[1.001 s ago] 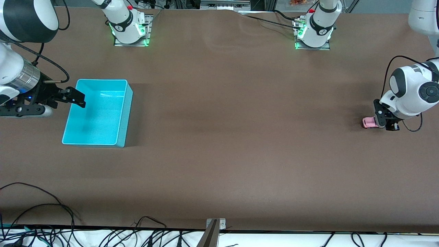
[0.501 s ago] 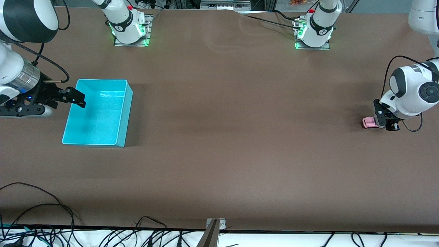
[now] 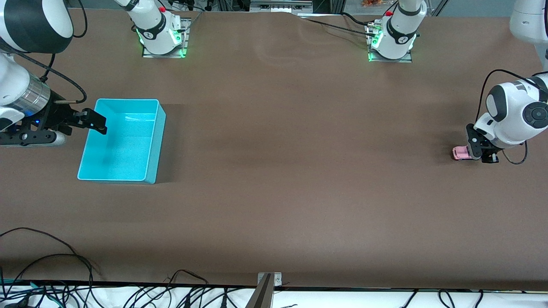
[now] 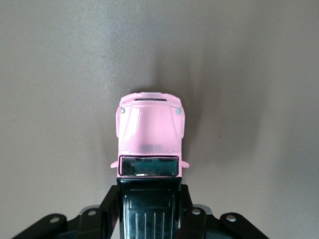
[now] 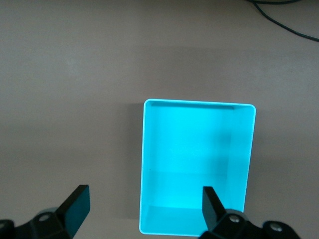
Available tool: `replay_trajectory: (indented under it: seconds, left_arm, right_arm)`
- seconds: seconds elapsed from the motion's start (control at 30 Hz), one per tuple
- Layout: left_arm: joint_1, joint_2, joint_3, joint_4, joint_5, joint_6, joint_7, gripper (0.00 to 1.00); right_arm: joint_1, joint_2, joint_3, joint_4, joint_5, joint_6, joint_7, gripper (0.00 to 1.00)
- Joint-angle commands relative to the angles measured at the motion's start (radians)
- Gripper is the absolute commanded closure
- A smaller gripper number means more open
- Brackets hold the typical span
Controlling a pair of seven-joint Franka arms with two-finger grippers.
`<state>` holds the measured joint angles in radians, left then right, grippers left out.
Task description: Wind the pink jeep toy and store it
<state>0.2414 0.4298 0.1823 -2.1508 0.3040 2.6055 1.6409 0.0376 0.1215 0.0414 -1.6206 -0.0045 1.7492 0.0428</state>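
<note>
The pink jeep toy [image 3: 460, 152] sits on the brown table at the left arm's end. In the left wrist view the pink jeep toy [image 4: 150, 134] shows its pink hood and its black roof. My left gripper [image 3: 475, 150] is low at the table and shut on the jeep's rear half; its black fingers [image 4: 110, 204] press both sides of the roof section, and the left gripper [image 4: 149, 199] covers the jeep's back end. My right gripper [image 3: 96, 122] is open and empty over the rim of the turquoise bin [image 3: 122, 177], and the right gripper [image 5: 144, 204] straddles that rim.
The turquoise bin [image 5: 199, 102] is empty and stands at the right arm's end of the table. Cables [image 3: 64, 273] lie along the table edge nearest the front camera. The two arm bases [image 3: 160, 34] stand at the table's back edge.
</note>
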Motion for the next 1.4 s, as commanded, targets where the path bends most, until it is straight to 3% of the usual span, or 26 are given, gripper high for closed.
replay_trajectory:
  seconds: [0.0, 0.67, 0.9, 1.07, 1.23, 1.37]
  left_arm:
    - [-0.007, 0.001, 0.005, 0.015, 0.020, -0.002, -0.003, 0.53]
    - [-0.068, 0.026, 0.003, 0.015, -0.057, -0.008, -0.026, 0.58]
    - [-0.088, 0.014, -0.049, 0.017, -0.091, -0.088, -0.096, 0.77]
    - [-0.091, 0.009, -0.053, 0.015, -0.100, -0.094, -0.118, 0.84]
    - [-0.088, 0.029, -0.058, 0.017, -0.097, -0.084, -0.104, 1.00]
    - [-0.074, 0.047, -0.058, 0.017, -0.089, -0.075, -0.080, 1.00]
  right_arm:
    - [0.001, -0.006, -0.001, -0.005, 0.011, 0.007, 0.006, 0.00]
    - [0.001, -0.005, -0.001, -0.005, 0.011, 0.007, 0.006, 0.00]
    - [0.001, -0.005, -0.001, -0.005, 0.011, 0.007, 0.006, 0.00]
    - [0.001, -0.005, -0.001, -0.005, 0.011, 0.007, 0.006, 0.00]
    - [0.001, -0.005, -0.001, -0.005, 0.011, 0.007, 0.006, 0.00]
    - [-0.001, -0.005, -0.001, -0.005, 0.011, 0.007, 0.006, 0.00]
